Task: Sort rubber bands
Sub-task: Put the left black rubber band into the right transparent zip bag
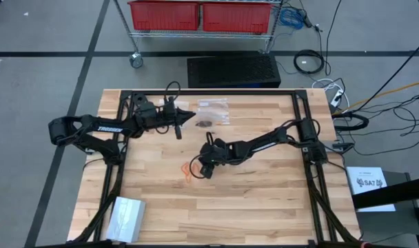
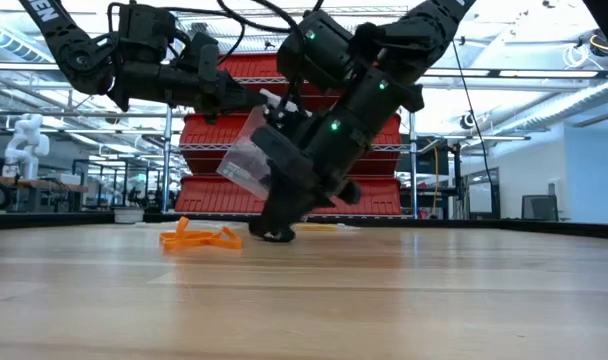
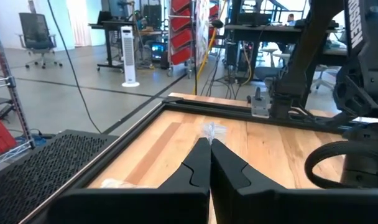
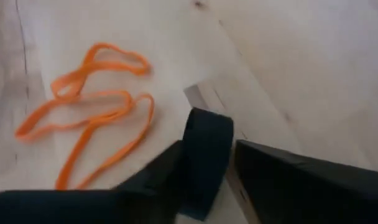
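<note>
The orange rubber bands (image 4: 89,106) are blurred in the right wrist view, one loop cut off by dark fingers (image 4: 204,162).

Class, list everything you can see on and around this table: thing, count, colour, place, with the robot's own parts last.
Orange rubber bands: small cluster, orange, mid-table beside the right gripper.
Black band: one, black, between the right gripper's fingers.
Clear plastic bags: count unclear, far edge of the table.
Pale packet: one, whitish, near left corner.
Red bins: several, on the wire shelf beyond the table.
Table: one, light wood.
Left gripper: shut, by the bags.
Right gripper: at the table top, mid-table.
</note>
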Robot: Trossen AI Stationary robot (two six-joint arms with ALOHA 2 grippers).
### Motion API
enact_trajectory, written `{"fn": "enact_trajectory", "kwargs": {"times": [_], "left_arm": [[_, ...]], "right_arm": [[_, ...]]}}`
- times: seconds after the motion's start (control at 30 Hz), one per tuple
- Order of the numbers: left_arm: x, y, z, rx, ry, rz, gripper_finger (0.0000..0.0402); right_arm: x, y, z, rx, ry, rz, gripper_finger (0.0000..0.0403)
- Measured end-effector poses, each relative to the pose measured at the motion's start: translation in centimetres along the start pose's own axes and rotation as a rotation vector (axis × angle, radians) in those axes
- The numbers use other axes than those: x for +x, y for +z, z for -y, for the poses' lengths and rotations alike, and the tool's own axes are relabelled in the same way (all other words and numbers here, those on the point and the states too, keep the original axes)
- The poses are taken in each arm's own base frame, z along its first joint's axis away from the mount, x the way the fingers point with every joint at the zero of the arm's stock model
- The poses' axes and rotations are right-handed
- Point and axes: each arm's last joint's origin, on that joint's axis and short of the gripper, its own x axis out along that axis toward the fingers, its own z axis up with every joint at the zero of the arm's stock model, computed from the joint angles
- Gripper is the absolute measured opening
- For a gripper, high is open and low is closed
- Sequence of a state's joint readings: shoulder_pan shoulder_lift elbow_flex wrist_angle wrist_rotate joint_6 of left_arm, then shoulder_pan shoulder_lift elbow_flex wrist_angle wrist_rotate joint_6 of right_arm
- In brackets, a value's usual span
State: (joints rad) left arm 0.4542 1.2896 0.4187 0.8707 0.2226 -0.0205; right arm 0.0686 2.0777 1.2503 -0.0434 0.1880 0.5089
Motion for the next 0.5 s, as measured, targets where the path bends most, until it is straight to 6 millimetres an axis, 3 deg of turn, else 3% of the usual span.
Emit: {"fn": "enact_trajectory", "kwargs": {"times": [0.17,0.37,0.5], "left_arm": [[0.0,0.0,0.1,0.001,-0.005,0.002,0.0000],[0.0,0.0,0.1,0.001,-0.005,0.002,0.0000],[0.0,0.0,0.1,0.001,-0.005,0.000,0.0000]], "right_arm": [[-1.7,1.1,-0.2,-0.065,0.010,0.029,0.0020],[-7.4,4.4,-0.4,-0.163,0.014,0.167,0.0009],[-12.0,6.3,0.3,-0.229,-0.138,0.289,0.0003]]}}
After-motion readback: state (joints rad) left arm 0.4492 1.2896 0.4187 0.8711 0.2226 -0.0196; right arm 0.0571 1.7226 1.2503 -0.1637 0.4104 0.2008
